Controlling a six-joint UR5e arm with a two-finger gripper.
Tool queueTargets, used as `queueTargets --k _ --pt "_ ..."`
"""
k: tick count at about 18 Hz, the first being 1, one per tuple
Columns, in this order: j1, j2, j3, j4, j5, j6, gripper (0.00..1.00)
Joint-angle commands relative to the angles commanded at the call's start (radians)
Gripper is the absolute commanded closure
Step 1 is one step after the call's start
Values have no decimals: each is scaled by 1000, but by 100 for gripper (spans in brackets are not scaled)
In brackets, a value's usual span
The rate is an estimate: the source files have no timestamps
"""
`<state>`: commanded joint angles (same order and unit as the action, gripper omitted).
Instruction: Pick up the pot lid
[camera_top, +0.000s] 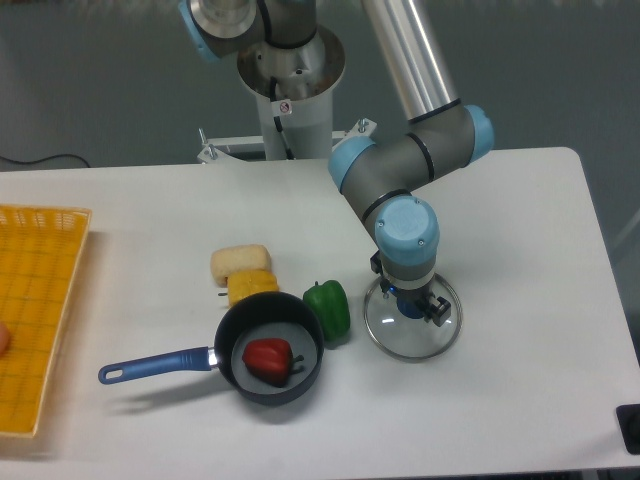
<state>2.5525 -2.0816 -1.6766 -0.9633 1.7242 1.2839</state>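
Note:
The gripper (413, 296) points down over the pot lid, its two fingers spread to either side of the blue knob (409, 308). It looks open, though the arm's wrist partly hides the gap and contact with the knob cannot be made out. The round glass pot lid (405, 344) lies flat on the white table, its metal rim fully on the surface.
Left of the lid is a green pepper (328, 309), then a black pan (229, 371) with a blue handle and a red pepper (268, 360) inside. Behind the pan sit a yellow pepper (250, 286) and a tan potato-like item (239, 261). An orange crate (40, 310) stands far left.

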Motion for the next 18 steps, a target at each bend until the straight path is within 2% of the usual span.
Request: queueTargets --k 1,7,10,11,13,18 --pt "0 0 2 -2 0 -2 20" --pt "0 0 14 -5 -2 0 36" --pt "0 0 17 -6 0 0 37" --pt "0 0 20 -6 0 0 42" --pt "-2 0 23 -8 2 0 45" --pt "-6 1 34 -17 2 2 50"
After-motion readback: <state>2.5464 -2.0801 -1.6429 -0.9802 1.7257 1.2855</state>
